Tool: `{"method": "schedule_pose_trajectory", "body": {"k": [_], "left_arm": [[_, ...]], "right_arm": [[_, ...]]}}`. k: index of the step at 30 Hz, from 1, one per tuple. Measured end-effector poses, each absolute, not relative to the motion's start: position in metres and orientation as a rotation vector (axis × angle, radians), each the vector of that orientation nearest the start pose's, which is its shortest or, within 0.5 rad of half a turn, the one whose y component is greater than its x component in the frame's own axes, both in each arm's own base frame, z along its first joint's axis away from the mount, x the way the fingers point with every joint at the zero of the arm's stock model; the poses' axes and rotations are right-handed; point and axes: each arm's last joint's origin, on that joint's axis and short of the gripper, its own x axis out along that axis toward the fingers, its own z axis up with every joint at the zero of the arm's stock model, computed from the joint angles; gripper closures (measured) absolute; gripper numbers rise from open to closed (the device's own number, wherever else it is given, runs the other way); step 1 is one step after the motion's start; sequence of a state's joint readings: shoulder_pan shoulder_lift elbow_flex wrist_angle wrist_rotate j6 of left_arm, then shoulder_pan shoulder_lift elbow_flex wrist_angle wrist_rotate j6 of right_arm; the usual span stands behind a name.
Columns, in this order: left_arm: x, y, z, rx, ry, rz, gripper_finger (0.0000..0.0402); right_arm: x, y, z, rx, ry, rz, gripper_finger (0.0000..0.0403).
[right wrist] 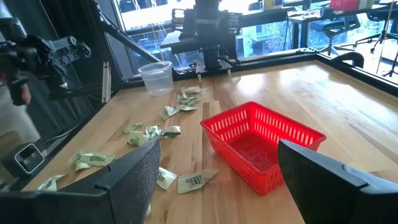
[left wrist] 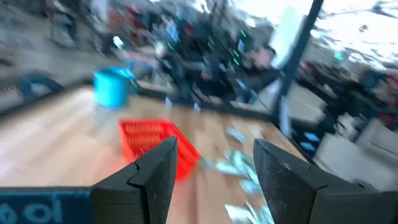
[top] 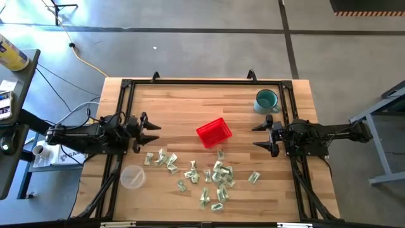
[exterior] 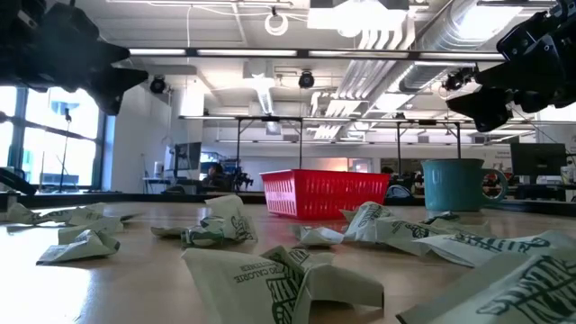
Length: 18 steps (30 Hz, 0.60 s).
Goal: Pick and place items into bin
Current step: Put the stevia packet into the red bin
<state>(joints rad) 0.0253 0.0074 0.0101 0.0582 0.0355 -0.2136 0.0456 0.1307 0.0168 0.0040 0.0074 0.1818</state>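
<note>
The red basket [top: 214,132] stands on its base mid-table, also seen in the right wrist view [right wrist: 261,144] and low view [exterior: 324,193]. Several pale green and white crinkled wrapped pieces [top: 212,177] lie scattered on the wood toward the near edge, also in the low view [exterior: 270,270] and right wrist view [right wrist: 152,134]. My left gripper [top: 150,132] hovers open at the table's left side, above the wood, pointing toward the basket [left wrist: 158,146]. My right gripper [top: 259,135] hovers open at the right side, also pointing toward the basket. Neither touches anything.
A teal mug [top: 266,101] stands near the far right corner. A clear plastic cup [top: 133,177] sits near the left near corner. A black metal frame [top: 202,82] borders the table. Bare wood lies between the basket and the far edge.
</note>
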Motion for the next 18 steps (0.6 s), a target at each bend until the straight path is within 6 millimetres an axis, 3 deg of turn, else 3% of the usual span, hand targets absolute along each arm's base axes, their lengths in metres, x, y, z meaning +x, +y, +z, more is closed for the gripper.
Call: {"method": "schedule_pose_trajectory", "body": {"k": [6, 13, 18], "left_arm": [[0.095, 0.005, 0.185, -0.466, -0.17, 0.08, 0.0156], [0.091, 0.009, 0.197, -0.633, -0.344, 0.183, 0.0156], [0.091, 0.013, 0.196, -0.855, -0.404, 0.28, 0.0156]], "right_arm": [[0.105, 0.005, 0.159, 0.179, 0.113, 0.028, 0.0089], [0.104, 0.005, 0.159, 0.179, 0.112, 0.028, 0.0089], [0.105, 0.004, 0.159, 0.177, 0.107, 0.01, 0.0089]]}}
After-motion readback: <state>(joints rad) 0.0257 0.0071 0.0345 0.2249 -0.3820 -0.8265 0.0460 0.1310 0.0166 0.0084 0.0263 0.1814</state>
